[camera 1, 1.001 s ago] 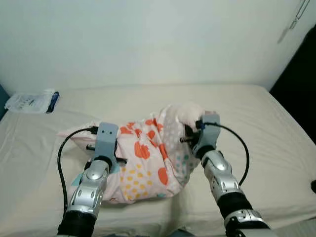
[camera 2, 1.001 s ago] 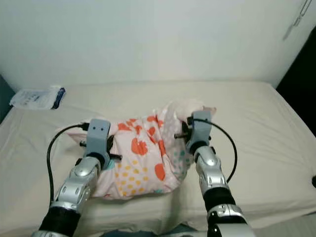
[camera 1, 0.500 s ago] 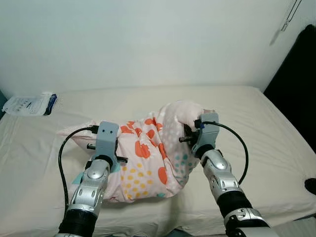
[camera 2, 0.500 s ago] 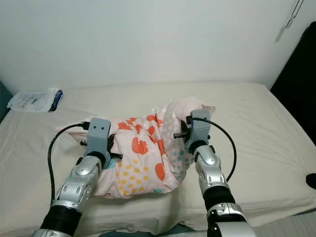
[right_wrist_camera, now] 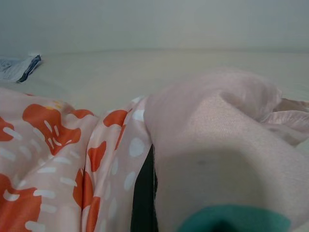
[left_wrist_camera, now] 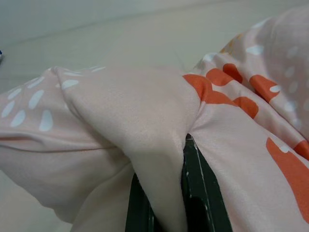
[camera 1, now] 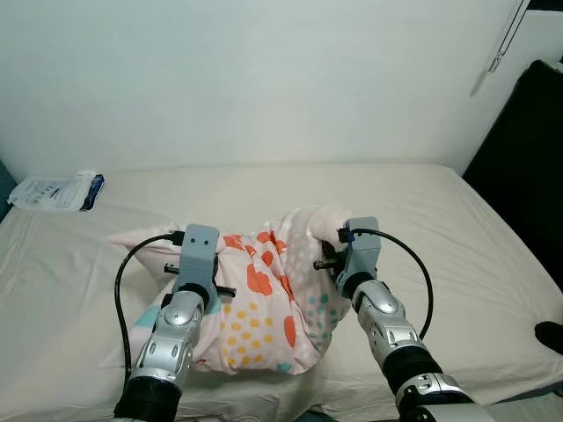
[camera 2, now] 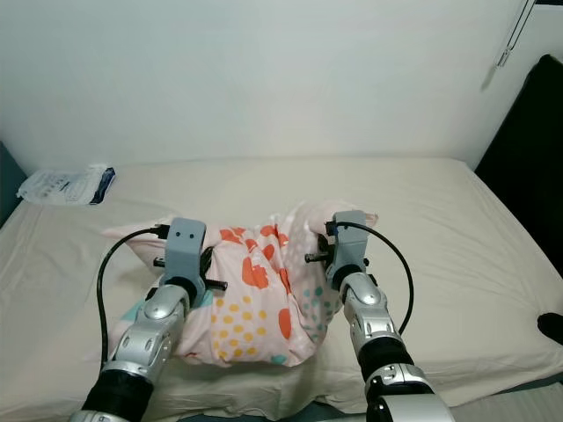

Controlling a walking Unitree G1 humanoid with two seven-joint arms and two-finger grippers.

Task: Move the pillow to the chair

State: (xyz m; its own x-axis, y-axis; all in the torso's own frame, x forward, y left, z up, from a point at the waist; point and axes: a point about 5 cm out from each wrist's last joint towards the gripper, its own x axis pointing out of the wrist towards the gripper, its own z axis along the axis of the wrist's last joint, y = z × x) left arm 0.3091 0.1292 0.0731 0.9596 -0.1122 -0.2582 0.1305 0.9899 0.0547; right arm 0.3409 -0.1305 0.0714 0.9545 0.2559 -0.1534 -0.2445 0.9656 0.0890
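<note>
Pink patterned pillow (camera 1: 255, 299) is held crosswise above the bed (camera 1: 457, 229) between both grippers, left fingers (left_wrist_camera: 203, 193) and right fingers (right_wrist_camera: 143, 203) each pinching its cloth.

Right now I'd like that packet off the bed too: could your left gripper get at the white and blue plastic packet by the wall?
Probably not: the left gripper is shut on the pink patterned pillow, and the white and blue plastic packet lies far off.
</note>
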